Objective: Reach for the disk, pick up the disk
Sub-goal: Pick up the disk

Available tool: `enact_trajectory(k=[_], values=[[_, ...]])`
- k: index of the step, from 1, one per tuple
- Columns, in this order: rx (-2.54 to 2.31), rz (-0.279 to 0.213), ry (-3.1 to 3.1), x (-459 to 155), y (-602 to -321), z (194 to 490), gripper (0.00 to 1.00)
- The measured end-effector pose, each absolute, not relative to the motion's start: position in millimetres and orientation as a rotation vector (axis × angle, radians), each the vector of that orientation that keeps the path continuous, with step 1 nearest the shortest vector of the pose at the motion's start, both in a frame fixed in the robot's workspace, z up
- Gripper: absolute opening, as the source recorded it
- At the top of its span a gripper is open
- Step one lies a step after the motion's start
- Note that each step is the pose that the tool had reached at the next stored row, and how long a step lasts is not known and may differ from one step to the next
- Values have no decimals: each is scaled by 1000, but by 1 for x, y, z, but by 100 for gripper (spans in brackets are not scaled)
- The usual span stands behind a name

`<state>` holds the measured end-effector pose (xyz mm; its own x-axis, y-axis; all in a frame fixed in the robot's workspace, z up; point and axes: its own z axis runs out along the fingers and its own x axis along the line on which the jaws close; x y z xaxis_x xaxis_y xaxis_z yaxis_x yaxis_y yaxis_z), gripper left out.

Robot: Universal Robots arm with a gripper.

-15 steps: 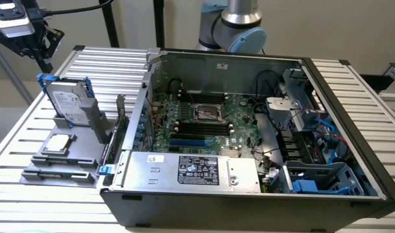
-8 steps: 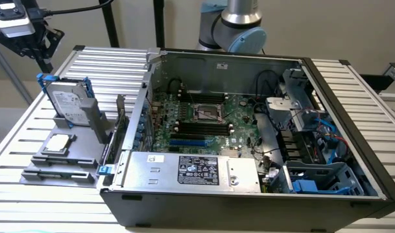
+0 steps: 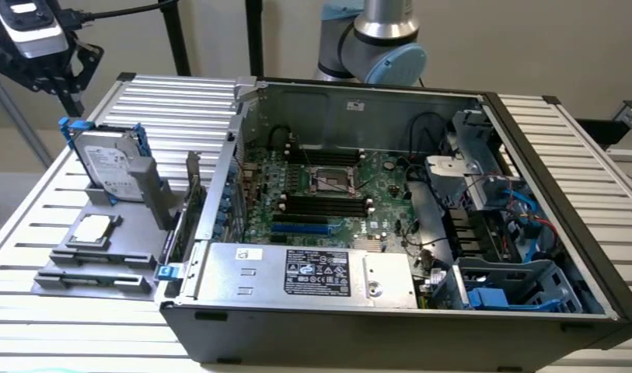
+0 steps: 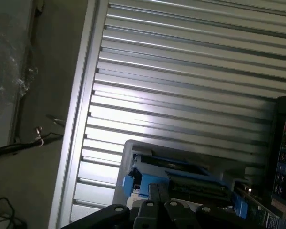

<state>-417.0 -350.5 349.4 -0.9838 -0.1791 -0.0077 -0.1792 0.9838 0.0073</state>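
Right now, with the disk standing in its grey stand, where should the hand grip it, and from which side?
Probably the free upper end of the disk, coming down from above. It stands on edge with its lower end seated in the grey stand, so only the top is free; close across the flat faces, between the blue rails.

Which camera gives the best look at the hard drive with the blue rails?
The exterior view: the disk stands on edge in its grey holder, label visible. The wrist view catches its blue-railed edge, partly hidden.
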Motion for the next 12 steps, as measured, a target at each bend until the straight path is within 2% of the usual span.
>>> enact_trajectory(k=[12], values=[[-620, 14, 3074, -417, -350, 353, 11]])
